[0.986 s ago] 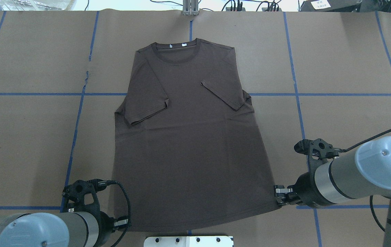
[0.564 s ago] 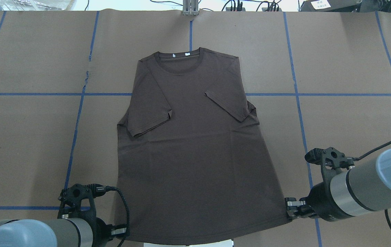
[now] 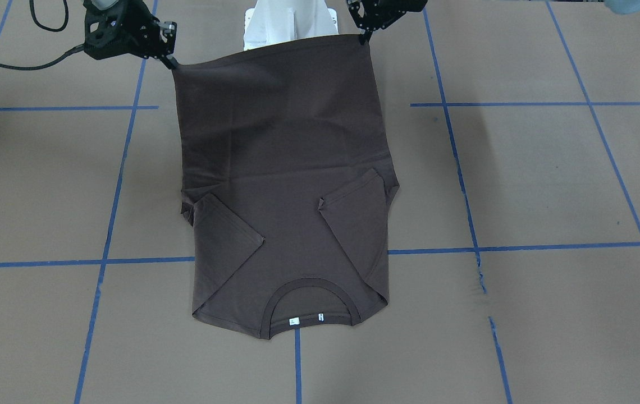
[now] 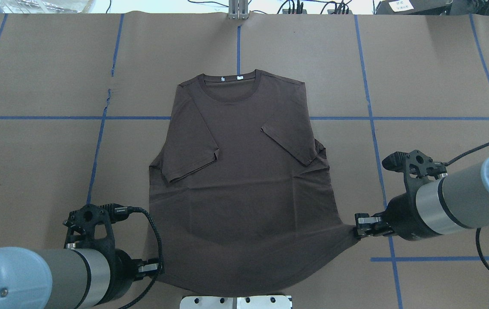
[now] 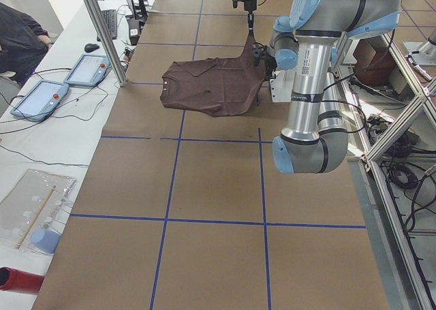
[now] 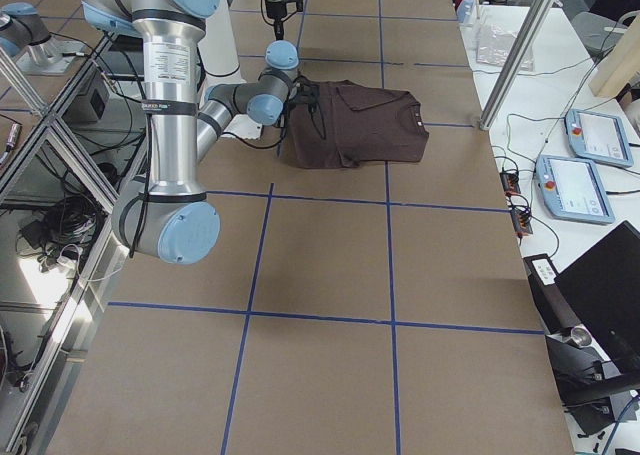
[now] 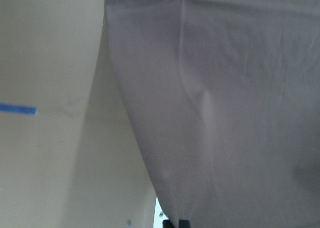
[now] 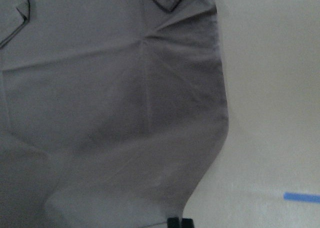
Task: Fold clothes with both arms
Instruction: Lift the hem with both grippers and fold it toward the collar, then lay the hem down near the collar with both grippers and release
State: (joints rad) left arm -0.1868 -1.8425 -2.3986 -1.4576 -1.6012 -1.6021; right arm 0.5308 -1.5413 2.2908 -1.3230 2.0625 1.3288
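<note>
Shirt (image 4: 244, 171) is raised at its hem off the table (image 4: 34, 171); I see left gripper (image 4: 154, 268) and right gripper (image 4: 358, 226) each clamped on a corner (collar end lies flat)

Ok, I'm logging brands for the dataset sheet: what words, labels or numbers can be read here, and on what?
No text here is legible.
Two white neck labels in the T-shirt collar: too small to read.
Printed sticker on the left arm: too small to read.
White label at the overhead view's top right: blurred, unreadable.
</note>
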